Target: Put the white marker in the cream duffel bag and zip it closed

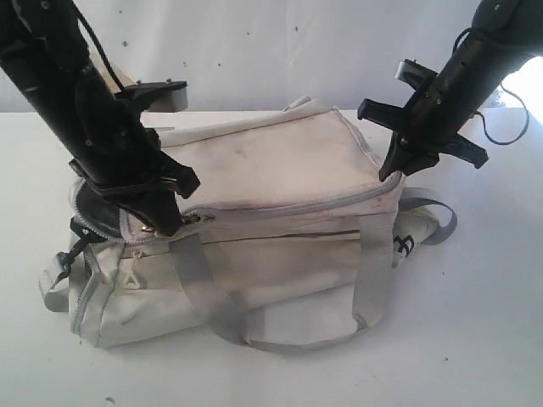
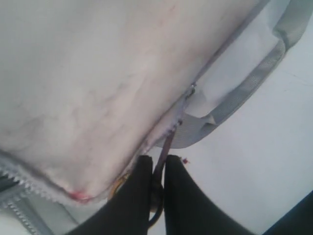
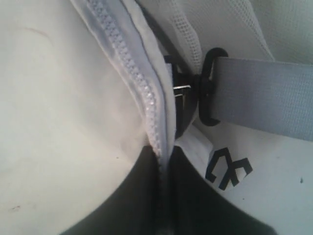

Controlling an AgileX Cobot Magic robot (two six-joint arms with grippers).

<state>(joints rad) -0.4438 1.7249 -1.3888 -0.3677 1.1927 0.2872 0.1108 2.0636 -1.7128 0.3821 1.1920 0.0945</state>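
Observation:
The cream duffel bag [image 1: 280,170] lies on its side across the white table, its top zipper [image 3: 132,73] running the length of it. At the bag's left end my left gripper [image 1: 174,225] [image 2: 157,159] is shut on the thin dark zipper pull [image 2: 167,144]. My right gripper [image 1: 389,174] [image 3: 164,149] is at the bag's right end, shut on the zipper seam of the fabric. A little of the zipper gapes open near the left gripper. The white marker is out of view.
A grey webbing handle [image 1: 204,297] loops toward the table's front. A grey strap [image 3: 264,98] on a black clip [image 3: 208,88] hangs off the bag's right end. White table [image 1: 475,322] surrounds the bag. A black cable [image 1: 501,127] trails behind the right arm.

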